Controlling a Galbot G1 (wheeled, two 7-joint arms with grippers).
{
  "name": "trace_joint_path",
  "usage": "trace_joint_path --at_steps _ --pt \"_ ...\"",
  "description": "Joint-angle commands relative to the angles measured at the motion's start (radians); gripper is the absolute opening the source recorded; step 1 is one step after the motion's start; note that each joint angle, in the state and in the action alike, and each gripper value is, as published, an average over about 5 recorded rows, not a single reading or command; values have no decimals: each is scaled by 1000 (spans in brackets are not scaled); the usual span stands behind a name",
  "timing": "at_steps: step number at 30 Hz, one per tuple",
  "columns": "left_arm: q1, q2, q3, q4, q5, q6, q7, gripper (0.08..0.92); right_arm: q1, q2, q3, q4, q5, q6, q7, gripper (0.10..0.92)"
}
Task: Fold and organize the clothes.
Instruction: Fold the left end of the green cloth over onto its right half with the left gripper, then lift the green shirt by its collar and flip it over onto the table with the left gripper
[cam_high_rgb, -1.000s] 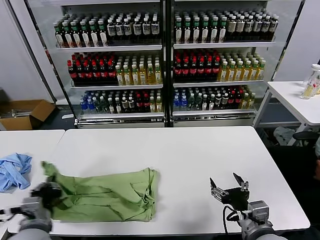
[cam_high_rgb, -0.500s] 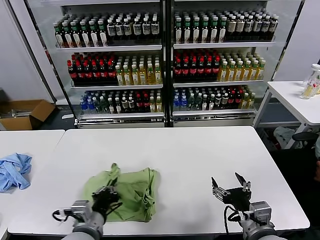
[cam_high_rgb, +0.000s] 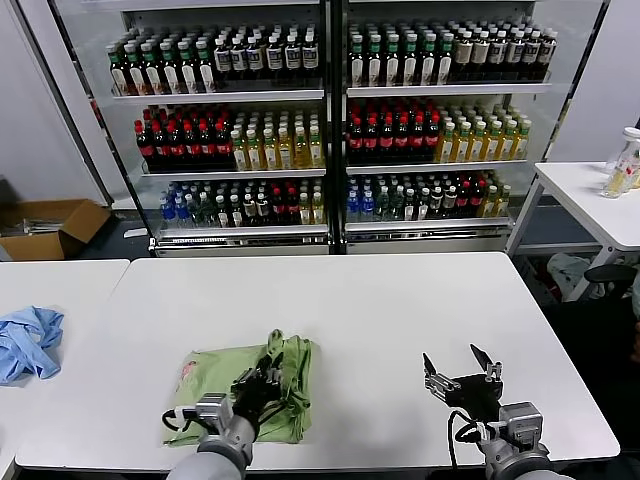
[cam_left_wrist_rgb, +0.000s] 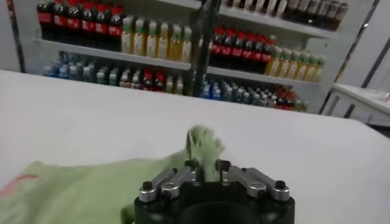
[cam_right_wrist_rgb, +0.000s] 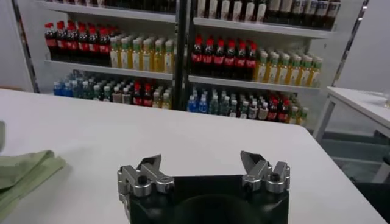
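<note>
Left gripper (cam_high_rgb: 262, 375): opening around a raised tuft of the shirt, low above the table's near edge; in the left wrist view (cam_left_wrist_rgb: 206, 165) the fingers are slightly apart at the green fabric.
Tuft: bunched, standing up between the slightly open fingers, lifted a little off the rest of the cloth.
Shirt (cam_high_rgb: 215, 385): light green, folded over into a compact heap directly under and to the left of the left gripper; doubled edge just right of it, near the table's front.
Print: small red-and-white patch (cam_high_rgb: 187, 372) showing on the top layer, left of the left gripper; red trace also at the cloth's edge in the left wrist view (cam_left_wrist_rgb: 18, 182).
Right gripper (cam_high_rgb: 461, 369): fingers spread apart, holding nothing, hovering above bare tabletop well to the right of the shirt; in its own wrist view (cam_right_wrist_rgb: 203, 170) the two fingers stand wide, green cloth (cam_right_wrist_rgb: 21, 172) far off to one side.
Table (cam_high_rgb: 400, 300): white, bearing the shirt, stretching away beyond both grippers.
Blue garment (cam_high_rgb: 28, 340): crumpled on the neighbouring table, well left of the left gripper.
Drinks cooler (cam_high_rgb: 330, 120): glass-fronted, rows of bottles, far behind both grippers.
Cardboard box (cam_high_rgb: 50, 228): on the floor, far left rear.
</note>
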Motion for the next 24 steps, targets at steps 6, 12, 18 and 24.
trace_joint_path --at_steps 6,12,18,24 --pt "102 53 -161 -158 62 -155 115 523 36 -6 -22 -7 8 0 -2 823" --pt "233 150 -464 -75 94 -59 115 687 54 -3 -39 -19 11 0 -5 823" --pt "238 125 -481 36 70 -40 133 813 51 -8 -40 -19 11 0 -7 823" --pt "204 109 -474 105 -2 -42 162 822 49 -16 -35 -19 12 0 -7 823"
